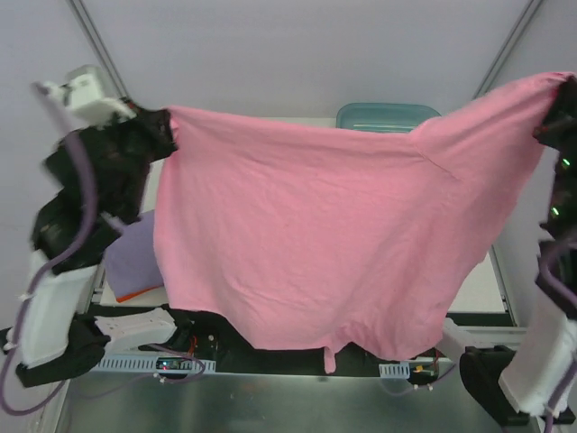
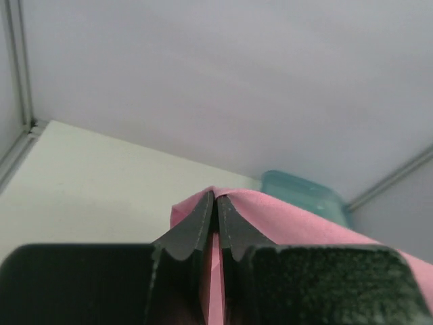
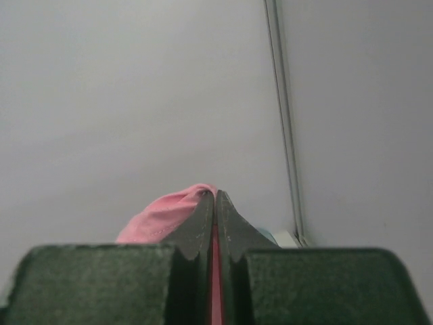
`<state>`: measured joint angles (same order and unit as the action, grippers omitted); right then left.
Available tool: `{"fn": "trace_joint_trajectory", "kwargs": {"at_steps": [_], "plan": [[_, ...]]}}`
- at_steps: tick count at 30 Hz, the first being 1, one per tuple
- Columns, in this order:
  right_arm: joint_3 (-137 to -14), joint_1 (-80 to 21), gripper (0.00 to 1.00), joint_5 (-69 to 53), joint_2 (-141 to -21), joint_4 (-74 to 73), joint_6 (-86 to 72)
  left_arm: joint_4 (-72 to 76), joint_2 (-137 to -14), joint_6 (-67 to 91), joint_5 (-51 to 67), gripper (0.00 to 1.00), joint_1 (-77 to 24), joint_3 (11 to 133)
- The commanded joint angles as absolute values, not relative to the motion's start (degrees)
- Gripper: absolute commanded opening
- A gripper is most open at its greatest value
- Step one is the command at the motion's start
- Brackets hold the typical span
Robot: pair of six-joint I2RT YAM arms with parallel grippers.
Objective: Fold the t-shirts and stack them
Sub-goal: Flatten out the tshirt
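Top external view: the pink t-shirt (image 1: 315,234) hangs spread in the air between both arms, above the white table (image 1: 478,289). The left gripper (image 1: 165,129) pinches its left corner; the right gripper (image 1: 552,122) pinches its right corner. The lavender t-shirt (image 1: 133,257) lies on the table at the left, partly hidden. A teal tub (image 1: 383,115) sits at the far edge, against a grey wall (image 1: 297,54). Left wrist view: fingers (image 2: 193,233) pressed together on pink cloth; tub beyond. Right wrist view: fingers (image 3: 199,227) clamped on pink cloth before the grey wall.
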<state>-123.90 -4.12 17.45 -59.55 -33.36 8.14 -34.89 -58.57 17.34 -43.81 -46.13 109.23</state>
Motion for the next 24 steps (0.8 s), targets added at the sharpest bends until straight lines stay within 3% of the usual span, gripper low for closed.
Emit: {"fn": "trace_joint_trajectory", "kwargs": {"at_steps": [1,3,4,5,8,9,10,12,15,24], "plan": [[-112.27,-3.69,0.01,22.15,-71.26,-29.36,14.14,-33.21,-72.58,18.08,-43.81,0.06,-33.87,101.20],[-105.49,-3.26,0.02,21.54,-76.71,-28.65,15.46,-34.28,-77.50,23.26,-34.39,0.26,-29.29,95.14],[-103.55,-3.08,0.06,19.62,-78.56,-28.39,15.64,-34.19,-79.00,23.81,-32.19,0.49,-28.83,93.18],[-101.88,-2.90,0.09,18.90,-82.49,-28.13,15.64,-34.19,-81.97,25.30,-29.73,0.96,-28.65,91.60],[-100.45,-2.02,0.27,16.88,-91.80,-29.78,14.33,-34.63,-87.69,25.22,-23.06,0.99,-28.48,89.04],[-103.16,-1.93,0.41,15.83,-93.93,-31.45,13.98,-35.15,-88.50,25.14,-21.98,0.99,-28.48,88.25],[-105.45,-1.93,0.77,14.08,-96.13,-35.90,13.54,-35.59,-89.11,25.31,-21.45,0.99,-28.48,87.89],[-110.01,-1.93,0.97,13.27,-100.71,-40.67,12.22,-36.38,-89.21,26.01,-20.48,0.99,-28.48,86.06],[-106.90,-2.02,0.97,12.92,-99.15,-44.47,8.27,-36.65,-86.58,27.77,-19.08,0.99,-28.48,81.41],[-68.15,-5.62,0.97,4.22,-77.62,-41.75,-5.36,-35.95,-80.94,36.38,-8.54,0.99,-28.65,62.77]]}}
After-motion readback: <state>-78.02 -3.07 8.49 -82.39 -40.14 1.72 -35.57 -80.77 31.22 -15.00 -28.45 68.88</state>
